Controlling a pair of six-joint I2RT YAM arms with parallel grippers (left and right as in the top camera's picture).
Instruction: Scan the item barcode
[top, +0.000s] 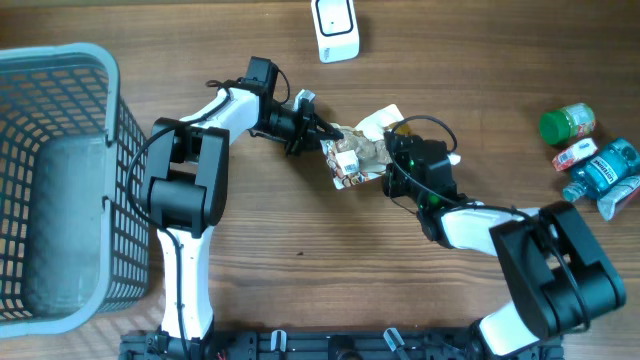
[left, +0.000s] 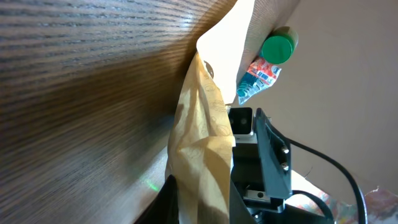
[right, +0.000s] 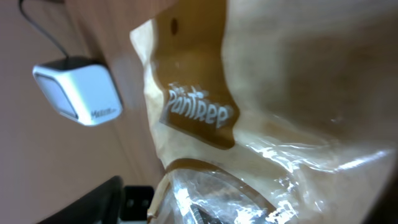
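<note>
Progress: scan not done yet imo. Crinkly tan-and-clear plastic snack bag (top: 358, 155) is over mid wood surface (top: 300, 280) btwn both arms. Left fingers (top: 308, 128) pinch its edge; right fingers (top: 392, 170) at the other side, can't tell if gripping. White boxy scanner (top: 335, 25) well apart. Bag print reads "Pantree"; barcode label visible.

It looks like a mock shop checkout set on a wooden table (top: 330, 270). A white barcode scanner (top: 336, 28) stands at the far edge and a plastic shopping basket (top: 128, 140) at the left edge. A snack packet (top: 362, 155) is in the middle, and packaged goods (top: 598, 168) lie near the right edge.
</note>
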